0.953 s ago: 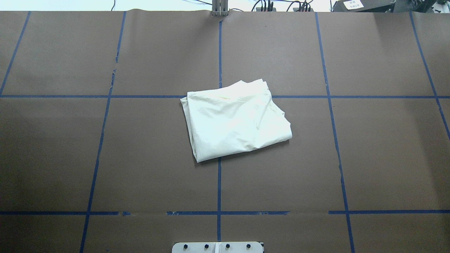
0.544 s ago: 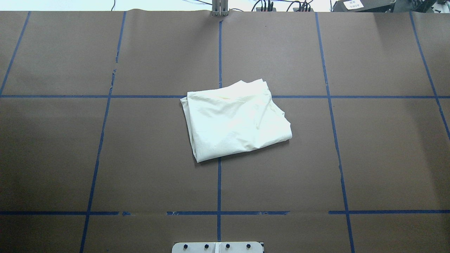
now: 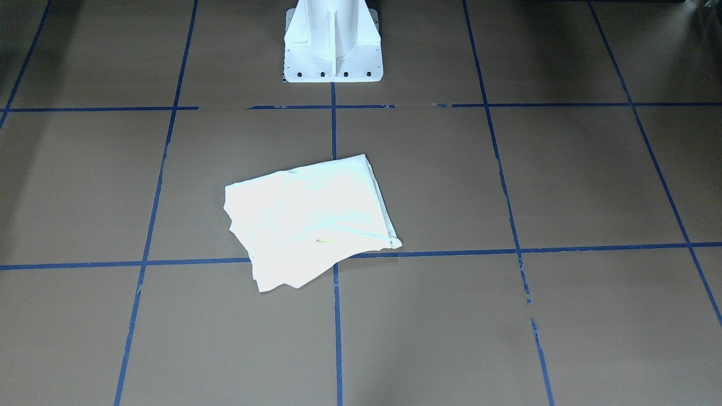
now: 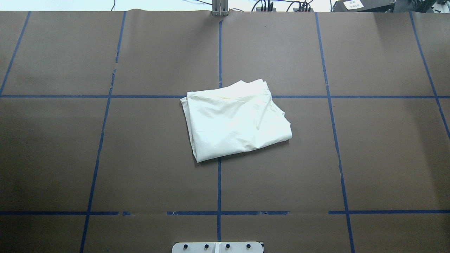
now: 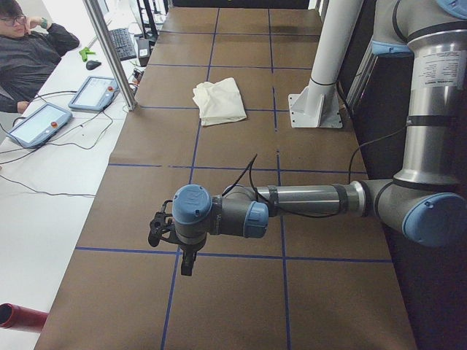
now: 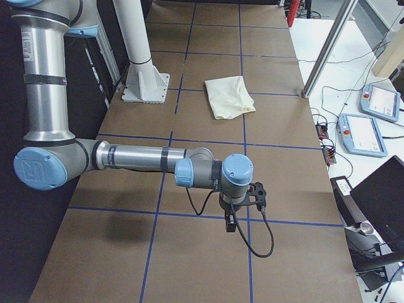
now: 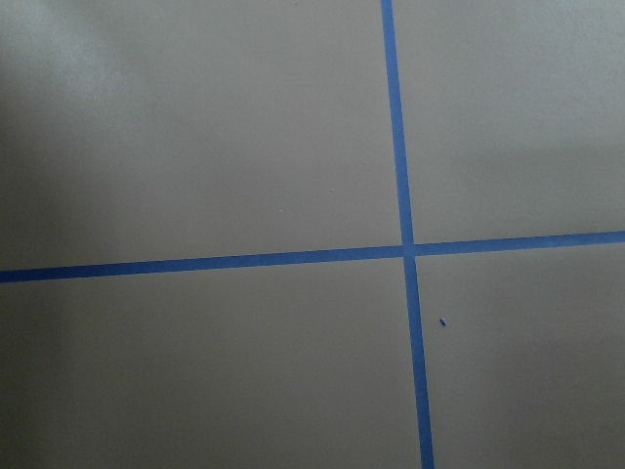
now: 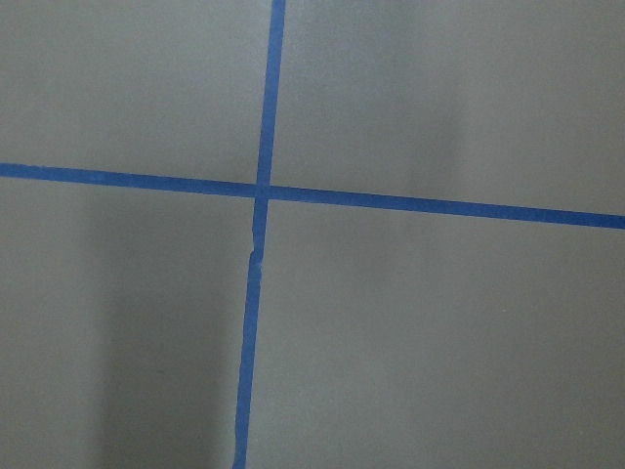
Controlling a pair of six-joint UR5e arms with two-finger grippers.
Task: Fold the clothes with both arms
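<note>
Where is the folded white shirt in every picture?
Front-facing: shirt just left of centre.
Overhead: shirt at centre.
Exterior left: shirt upper middle.
Exterior right: shirt upper middle.
Left wrist: not in it.
Right wrist: not in it.
Shared landmark: white pedestal base.

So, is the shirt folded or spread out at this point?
Folded: the shirt lies as a compact layered bundle, stacked edges showing on one side, no sleeves sticking out.

Brown-papered table [image 4: 105,158] lying under a blue tape grid [image 4: 219,182]

One tape crossing [image 7: 407,249] is showing below the left gripper [image 5: 159,230], another [image 8: 262,190] below the right gripper [image 6: 257,194]. A white pedestal [image 3: 333,45] is standing well beyond both. A seated person [image 5: 29,51] is facing two tablets [image 5: 93,92] far past the left one.
</note>
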